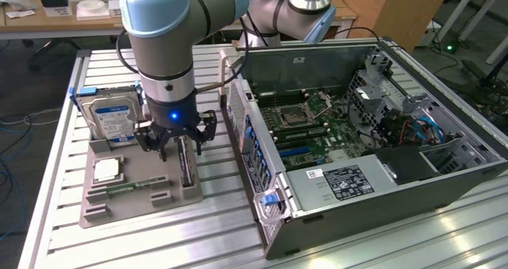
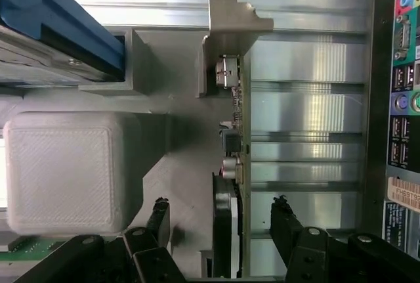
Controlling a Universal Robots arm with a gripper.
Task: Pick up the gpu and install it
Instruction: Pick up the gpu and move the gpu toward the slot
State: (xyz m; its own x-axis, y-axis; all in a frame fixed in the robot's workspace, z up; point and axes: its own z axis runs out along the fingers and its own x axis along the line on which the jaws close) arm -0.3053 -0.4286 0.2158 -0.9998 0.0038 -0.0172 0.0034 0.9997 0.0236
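Now poised over the gpu (image 1: 188, 172), pincer (image 1: 176, 149) spread

We see the gpu standing on its long edge in a slot of the grey holder tray (image 1: 99, 212) on the desk (image 1: 214, 233), its metal bracket (image 2: 226, 27) at one end, so both faces are free to be gripped. Our pincer hangs above it with jaws apart, one finger (image 2: 159, 212) to each side, neither touching as far as we can judge. Just beside it, the opened computer case (image 1: 381, 185) lies on its side, motherboard (image 1: 306, 132) facing up.

High oblique exterior view; close downward wrist view; gpu (image 1: 187, 168) (image 2: 225, 224) in both.
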